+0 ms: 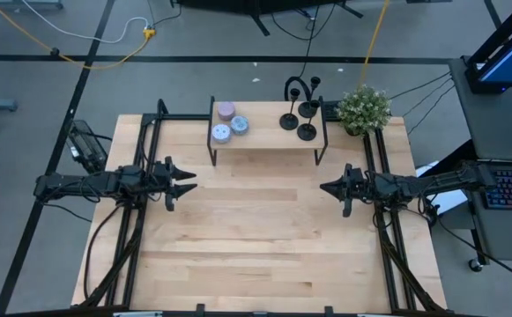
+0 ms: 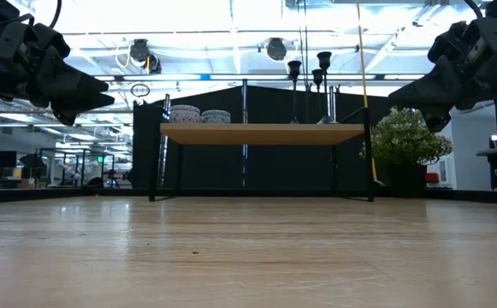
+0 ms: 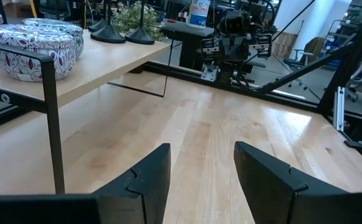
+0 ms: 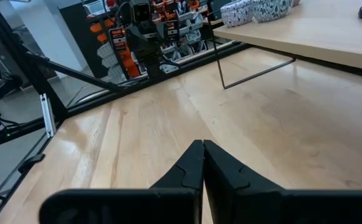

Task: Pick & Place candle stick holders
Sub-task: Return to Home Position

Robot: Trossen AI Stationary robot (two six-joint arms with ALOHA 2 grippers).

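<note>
High view: all three candle stick holders (image 1: 307,132) stand at the right end of the shelf (image 1: 269,143), well apart from the candle tins (image 1: 230,123) at its left end. Left gripper (image 1: 190,180) hovers over the left side of the table (image 1: 256,246), jaws parted and empty. Right gripper (image 1: 324,187) hovers opposite, fingers pressed together on nothing. Placing looks complete, so the step in hand reads as homing. The next move likely calls only for parking both arms, with no grasp.

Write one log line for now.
three candle stick holders: on shelf | left gripper: open, left side | right gripper: shut, right side
</note>
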